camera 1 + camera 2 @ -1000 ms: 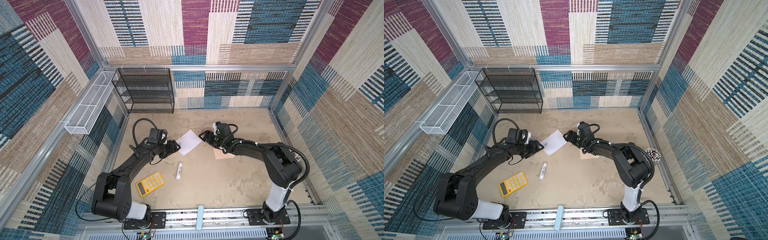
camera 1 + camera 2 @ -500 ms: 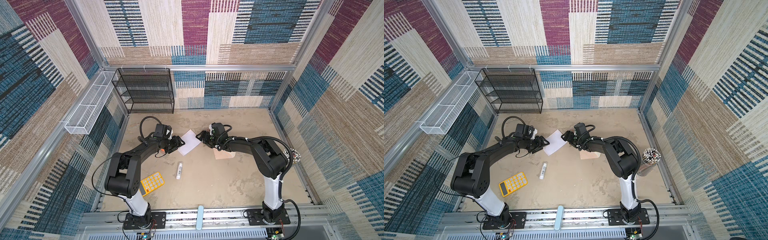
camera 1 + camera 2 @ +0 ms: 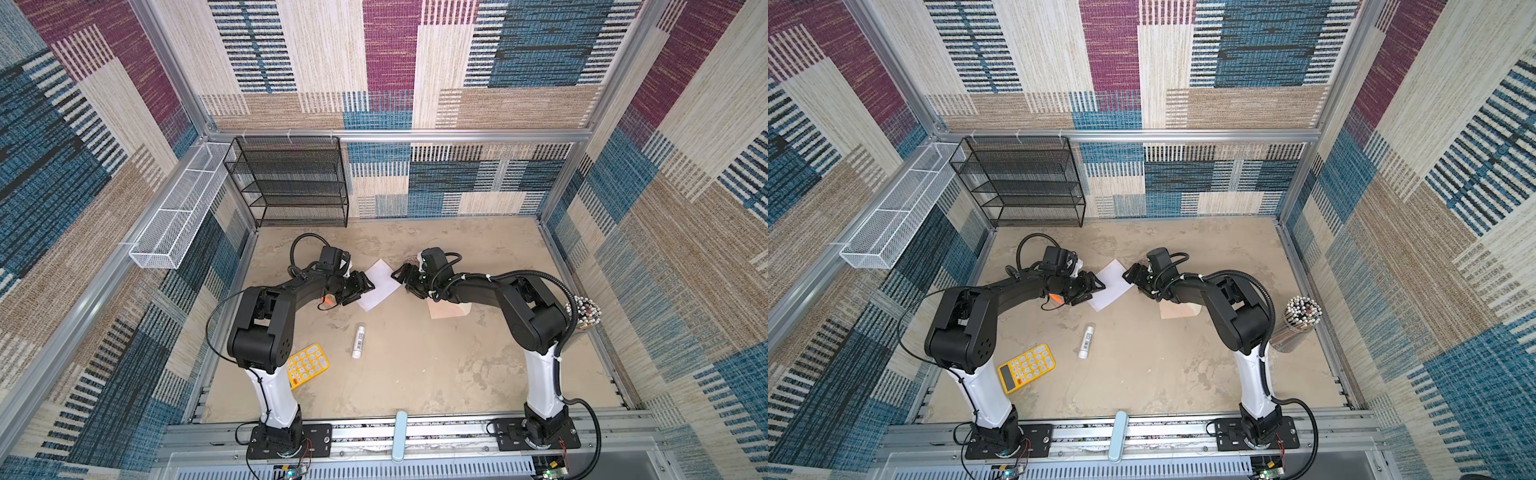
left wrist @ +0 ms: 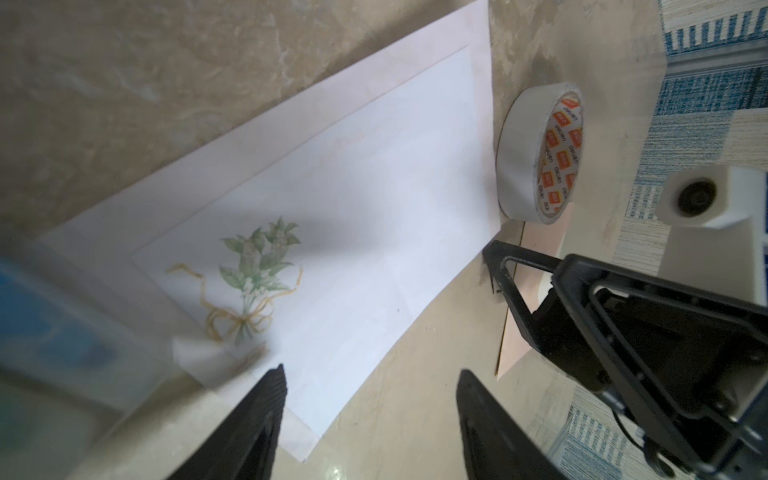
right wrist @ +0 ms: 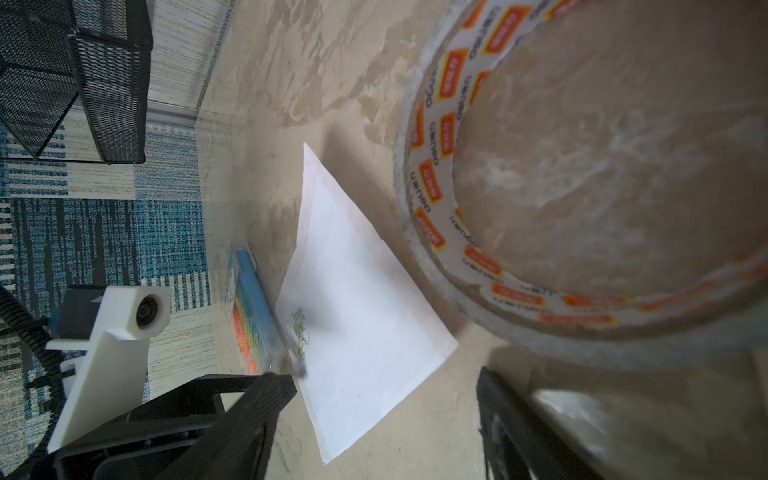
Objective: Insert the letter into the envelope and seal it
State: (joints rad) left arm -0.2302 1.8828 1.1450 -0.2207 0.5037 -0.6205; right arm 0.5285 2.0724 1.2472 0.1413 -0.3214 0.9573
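the letter [image 3: 376,284] lies flat on the counter [image 3: 415,374], mid-far, between the tips of both arms. a tape roll [image 4: 536,153] lies flat just beside its far-right corner. a clear packet with blue and orange contents [image 5: 251,307] lies along its left edge, under the left arm [image 3: 291,291]. the envelope [image 3: 446,311] lies just right of the letter, partly hidden by the right arm [image 3: 478,286]. a glue stick [image 3: 358,340] and a yellow calculator [image 3: 309,365] sit nearer, well apart from it. bare counter runs far toward the black mesh shelf [image 3: 291,183]. both arms reach low and inward. the left jaws are spread at the letter's near-left edge and the right jaws at its right edge, neither grasping anything.
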